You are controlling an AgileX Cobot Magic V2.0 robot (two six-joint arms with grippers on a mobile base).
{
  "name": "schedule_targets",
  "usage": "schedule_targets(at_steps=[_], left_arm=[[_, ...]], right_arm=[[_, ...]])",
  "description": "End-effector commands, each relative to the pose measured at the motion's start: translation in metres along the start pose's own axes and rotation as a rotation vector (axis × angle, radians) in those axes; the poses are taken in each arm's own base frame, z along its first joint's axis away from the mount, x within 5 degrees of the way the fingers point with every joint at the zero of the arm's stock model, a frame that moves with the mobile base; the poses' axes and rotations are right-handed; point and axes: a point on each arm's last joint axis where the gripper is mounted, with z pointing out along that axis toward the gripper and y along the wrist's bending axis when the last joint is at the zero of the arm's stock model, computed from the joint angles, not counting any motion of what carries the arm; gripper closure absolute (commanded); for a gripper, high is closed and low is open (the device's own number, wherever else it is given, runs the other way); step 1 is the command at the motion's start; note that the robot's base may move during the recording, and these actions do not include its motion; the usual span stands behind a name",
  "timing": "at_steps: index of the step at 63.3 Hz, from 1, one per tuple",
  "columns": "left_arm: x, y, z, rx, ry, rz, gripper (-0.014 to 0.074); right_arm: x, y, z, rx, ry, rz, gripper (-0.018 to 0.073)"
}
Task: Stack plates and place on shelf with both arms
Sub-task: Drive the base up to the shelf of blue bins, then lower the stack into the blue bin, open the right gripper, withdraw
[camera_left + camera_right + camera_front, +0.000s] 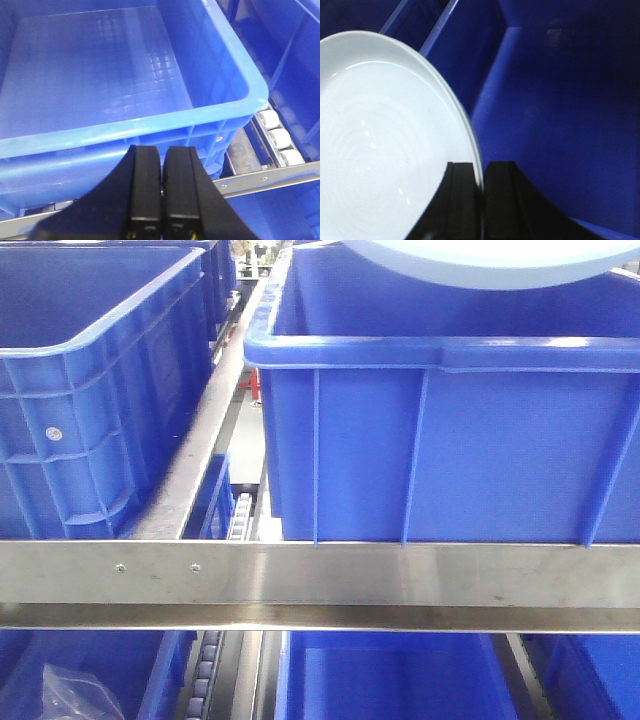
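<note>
My right gripper (pixel 481 170) is shut on the rim of a white plate (pixel 385 140) and holds it over the inside of a large blue crate (pixel 555 110). Whether it is one plate or two stacked I cannot tell. The plate's edge also shows at the top of the front view (pixel 480 265), above the right crate (pixel 450 440). My left gripper (pixel 162 155) is shut and empty, just in front of the near rim of another blue crate (pixel 125 127). The steel shelf front rail (pixel 330 575) with small screws runs across the front view.
A second blue crate (pixel 90 390) stands at the left on the shelf. Roller tracks (pixel 277 137) run between the crates. More blue crates (pixel 400 680) sit on the level below, one with a clear plastic bag (pixel 70 695).
</note>
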Motion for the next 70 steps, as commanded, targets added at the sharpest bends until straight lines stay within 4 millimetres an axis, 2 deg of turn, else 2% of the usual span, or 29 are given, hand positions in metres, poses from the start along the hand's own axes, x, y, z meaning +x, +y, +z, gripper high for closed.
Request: schedule_targets(at_steps=[1, 17, 27, 33, 53, 62, 70], left_arm=[[-0.017, 0.001, -0.003, -0.008, -0.111, -0.012, 0.0512], [-0.017, 0.001, -0.003, -0.008, -0.11, -0.012, 0.0512], [-0.017, 0.001, -0.003, -0.008, -0.11, -0.012, 0.0512], [-0.017, 0.001, -0.003, -0.008, -0.11, -0.012, 0.0512], [-0.017, 0.001, -0.003, -0.008, -0.11, -0.012, 0.0512], [-0.017, 0.001, -0.003, -0.008, -0.11, -0.012, 0.0512], [-0.017, 0.001, -0.003, -0.008, -0.11, -0.012, 0.0512]], right_arm=[[-0.018, 0.003, -0.008, -0.01, -0.14, 0.017, 0.0503], [-0.022, 0.004, -0.01, -0.012, -0.155, 0.015, 0.0503], [-0.033, 0.007, -0.014, -0.019, -0.183, 0.01, 0.0503], [-0.041, 0.006, -0.008, -0.01, -0.162, 0.011, 0.0503], [-0.076, -0.025, 0.028, 0.112, -0.11, 0.057, 0.0503], [-0.088, -0.037, 0.056, 0.135, -0.082, 0.064, 0.0503], [-0.09, -0.049, 0.092, 0.145, -0.025, 0.078, 0.0503]])
